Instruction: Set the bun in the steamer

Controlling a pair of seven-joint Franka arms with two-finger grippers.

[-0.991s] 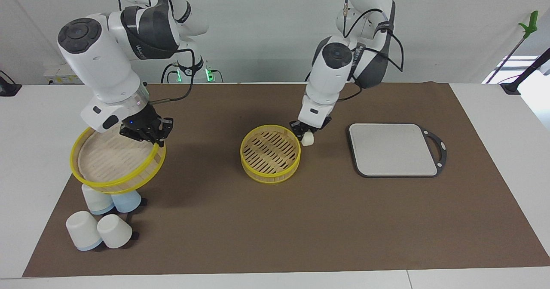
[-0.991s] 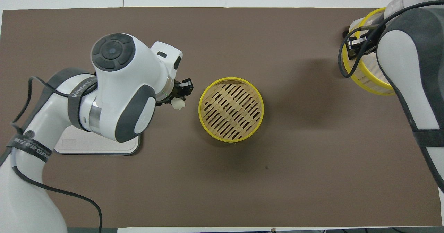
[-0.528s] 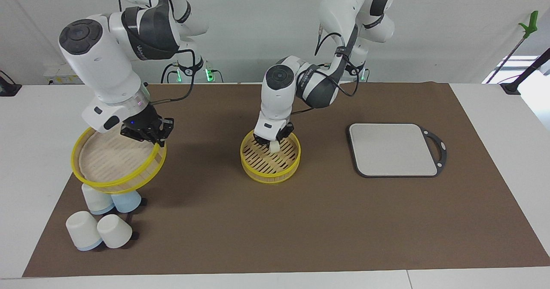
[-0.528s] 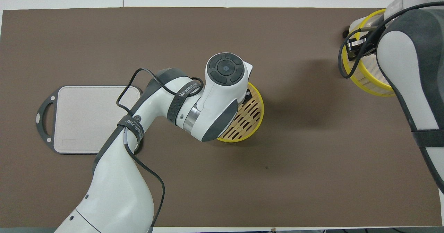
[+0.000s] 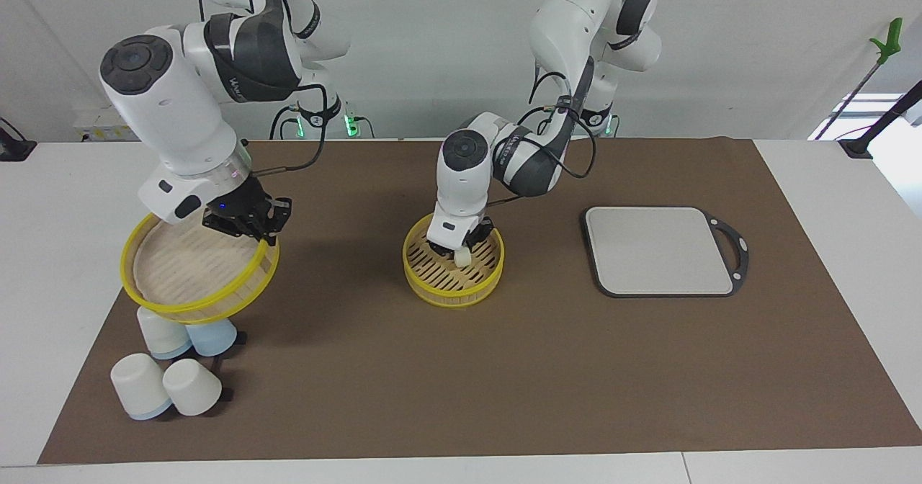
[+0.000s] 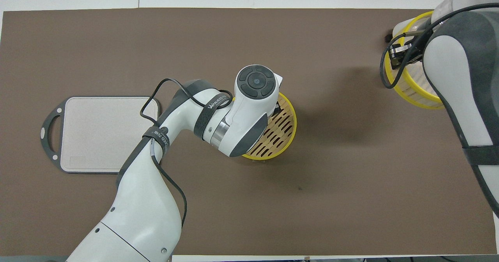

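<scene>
The left gripper (image 5: 461, 248) is holding the bun (image 5: 462, 257) clamped inside the steamer base (image 5: 452, 289); release is likely next. The right gripper (image 5: 245, 223) is gripping the steamer lid (image 5: 194, 304) over the cups (image 5: 162, 333), waiting.

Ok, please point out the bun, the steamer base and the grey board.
bun (image 5: 463, 258), facing view, its cream side under the left gripper.
steamer base (image 5: 452, 295), facing view, its yellow front rim.
grey board (image 5: 659, 250), facing view, its flat middle.
</scene>
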